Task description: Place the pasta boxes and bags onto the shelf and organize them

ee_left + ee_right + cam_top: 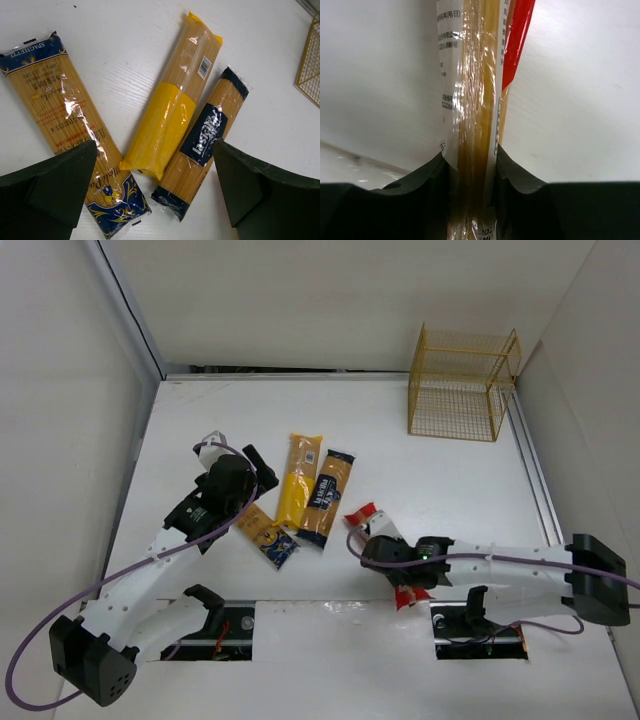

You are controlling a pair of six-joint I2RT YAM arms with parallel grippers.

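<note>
The red clear-windowed pack is long and narrow, made of glossy crinkled film. A clear window shows straight golden spaghetti, with a white printed panel on one side and a red band on the other. The right tool is closed narrow on it, with its dark fingers pressed against both long sides. The top view shows only the pack's red ends sticking out beyond that tool, near the right of the middle of the white surface. Whether the pack has left the surface cannot be told.

To the left lie three other packs, side by side and slightly fanned. The yellow bag has an opaque yellow lower half and a barcode. Just to its right, the dark-blue-and-tan pack touches it near their lower ends. The tan blue-ended bag, marked SPAGHETTI, lies on the left, touching the yellow bag's lower corner. The left wrist view shows this print and the film's glare, which the top view is too small to show.

The left tool hangs over these three with its fingers spread wide, holding nothing.

The shelf, a boxy rack of thin yellow-gold wire mesh, stands at the far right corner, well apart from every pack.
</note>
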